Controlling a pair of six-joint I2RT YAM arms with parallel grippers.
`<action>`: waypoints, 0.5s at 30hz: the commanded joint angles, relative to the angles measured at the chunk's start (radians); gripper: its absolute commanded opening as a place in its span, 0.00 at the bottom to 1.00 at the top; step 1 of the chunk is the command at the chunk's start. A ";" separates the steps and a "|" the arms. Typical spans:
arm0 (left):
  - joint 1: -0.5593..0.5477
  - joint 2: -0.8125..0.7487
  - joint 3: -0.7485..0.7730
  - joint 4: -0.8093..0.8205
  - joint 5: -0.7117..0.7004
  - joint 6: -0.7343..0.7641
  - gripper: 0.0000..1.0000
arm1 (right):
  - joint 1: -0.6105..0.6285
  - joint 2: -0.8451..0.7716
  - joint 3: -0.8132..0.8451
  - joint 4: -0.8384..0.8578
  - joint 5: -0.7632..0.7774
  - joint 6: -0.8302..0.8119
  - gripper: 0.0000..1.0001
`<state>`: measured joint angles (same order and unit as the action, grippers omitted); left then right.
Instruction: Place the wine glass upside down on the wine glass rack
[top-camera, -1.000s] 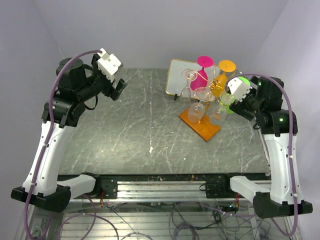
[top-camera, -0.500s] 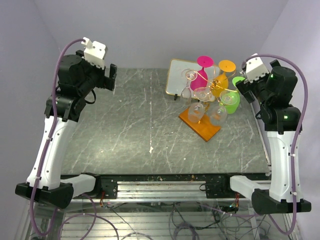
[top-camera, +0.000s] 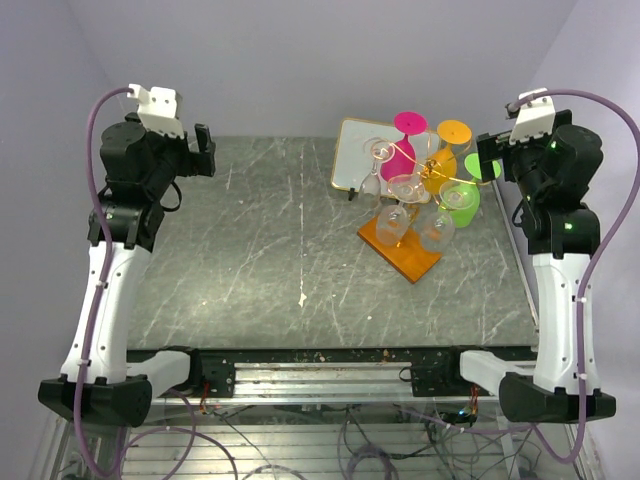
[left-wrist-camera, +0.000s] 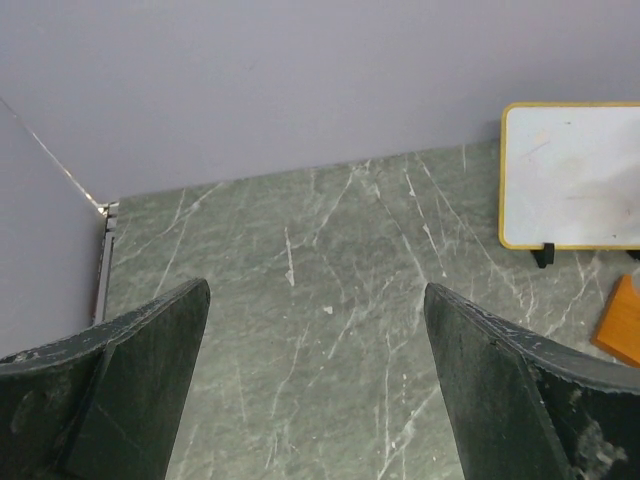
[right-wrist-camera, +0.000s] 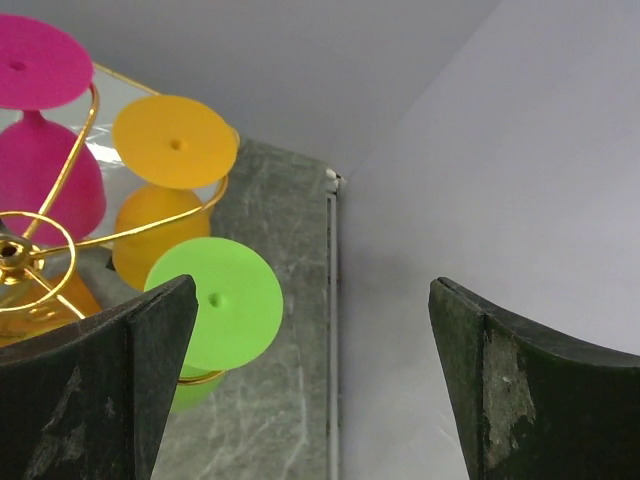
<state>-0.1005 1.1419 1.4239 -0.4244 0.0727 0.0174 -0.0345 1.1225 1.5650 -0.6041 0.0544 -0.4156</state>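
Note:
The wine glass rack, gold scrolled wire on an orange-brown base, stands at the back right of the table. A green wine glass hangs upside down on its right arm, foot up, also seen in the right wrist view as the green wine glass. Pink, orange and clear glasses hang there too. My right gripper is raised just right of the rack, open and empty. My left gripper is high at the far left, open and empty.
A gold-framed mirror-like panel stands behind the rack, seen too in the left wrist view. The purple walls close in at the back and on both sides. The table's right edge runs beside the green glass.
The right gripper has drawn up and back from the green glass, which stays on the rack. The left arm has also pulled back left. Both grippers opened a little wider.

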 joint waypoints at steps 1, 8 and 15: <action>0.021 -0.047 -0.033 0.113 0.060 -0.013 0.99 | -0.020 -0.022 -0.002 0.051 -0.082 0.049 1.00; 0.048 -0.061 -0.057 0.133 0.093 -0.003 1.00 | -0.038 -0.037 -0.048 0.097 -0.095 0.110 1.00; 0.054 -0.071 -0.083 0.128 0.127 0.015 1.00 | -0.081 -0.060 -0.092 0.129 -0.110 0.202 1.00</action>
<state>-0.0593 1.0897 1.3525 -0.3359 0.1547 0.0189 -0.0914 1.0882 1.4853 -0.5156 -0.0341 -0.2749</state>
